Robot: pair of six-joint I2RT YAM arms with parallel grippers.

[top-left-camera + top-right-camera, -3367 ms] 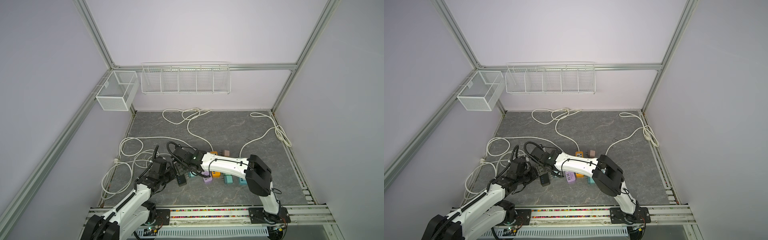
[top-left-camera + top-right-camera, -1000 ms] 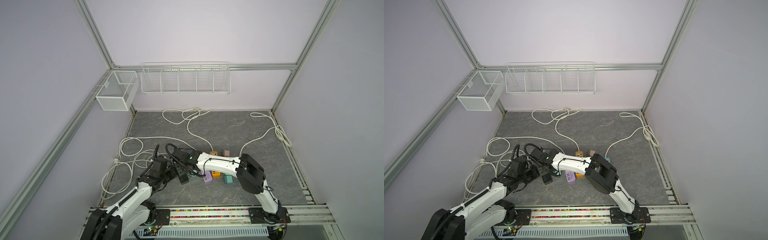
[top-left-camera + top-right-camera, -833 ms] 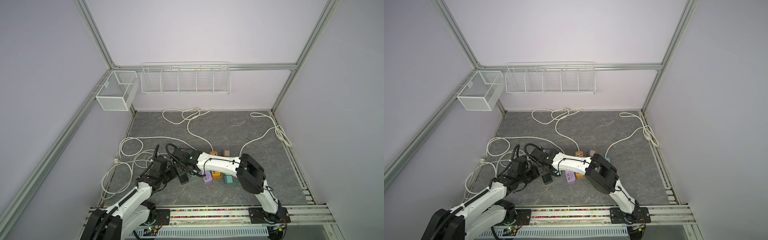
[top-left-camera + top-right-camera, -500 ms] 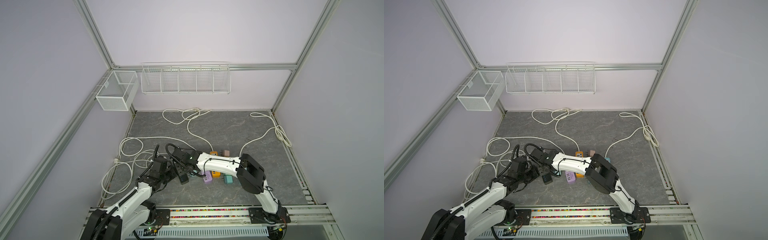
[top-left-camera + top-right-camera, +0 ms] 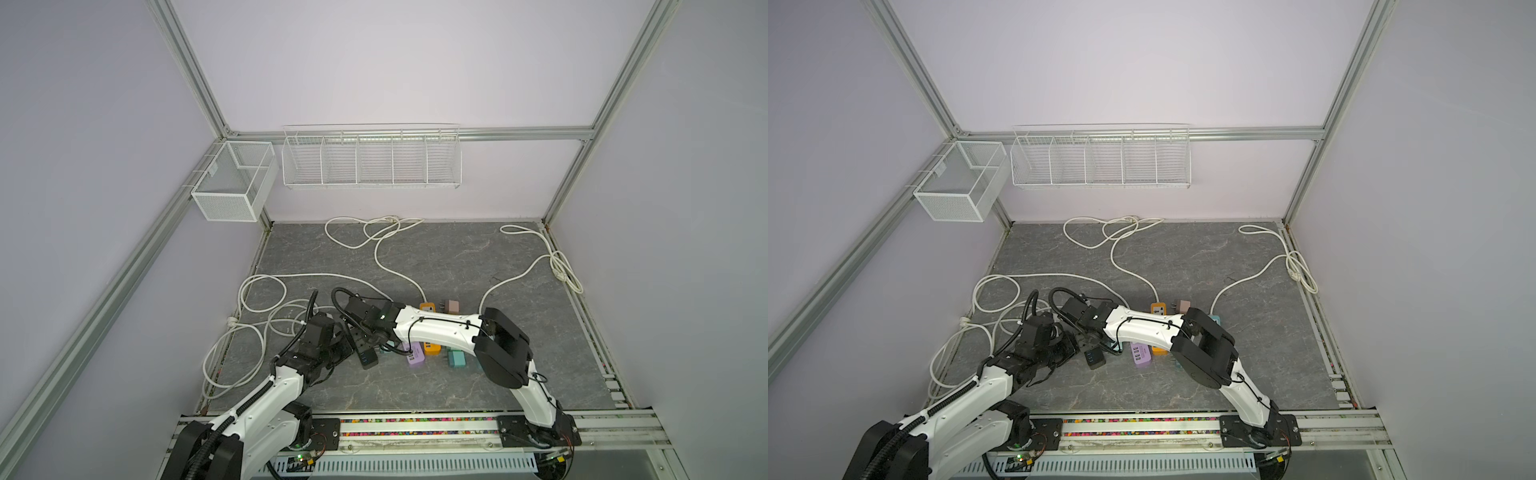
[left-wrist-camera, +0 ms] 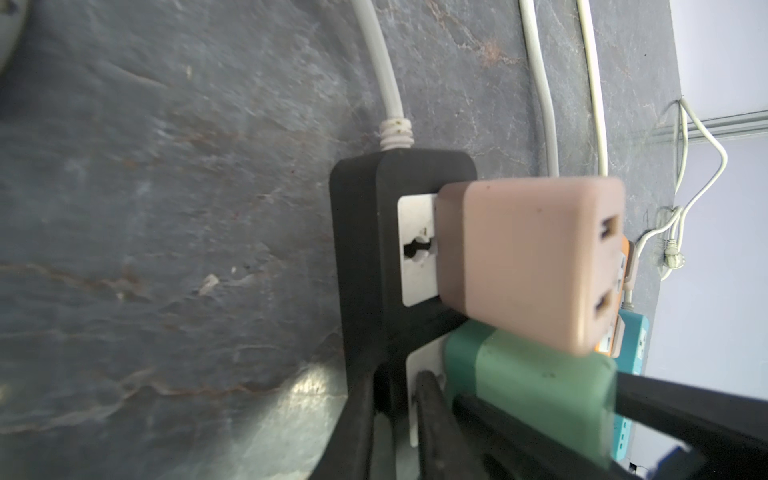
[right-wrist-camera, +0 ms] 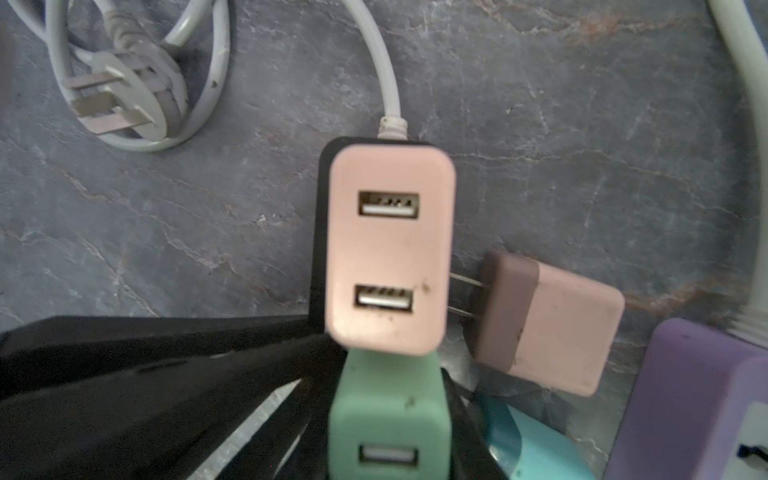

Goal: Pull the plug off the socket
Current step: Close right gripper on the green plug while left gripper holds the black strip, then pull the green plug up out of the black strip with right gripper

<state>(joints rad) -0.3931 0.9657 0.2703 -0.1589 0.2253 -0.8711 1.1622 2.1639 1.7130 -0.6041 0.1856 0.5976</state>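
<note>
The socket is a black power strip lying on the grey floor, seen in both top views. Two plugs stand in it: a pink USB plug and a green USB plug. My right gripper is shut on the green plug, a finger on each of its sides. The green plug's base sits against the strip's white face. My left gripper is shut on the strip's edge beside the green plug.
A loose pink adapter lies right beside the strip, with a purple strip and orange and teal ones further right. White cables and a three-pin plug lie to the left. Wire baskets hang on the back wall.
Over the last second nothing has visibly moved. Compared with a few seconds ago, the right arm's elbow has swung a little to the left.
</note>
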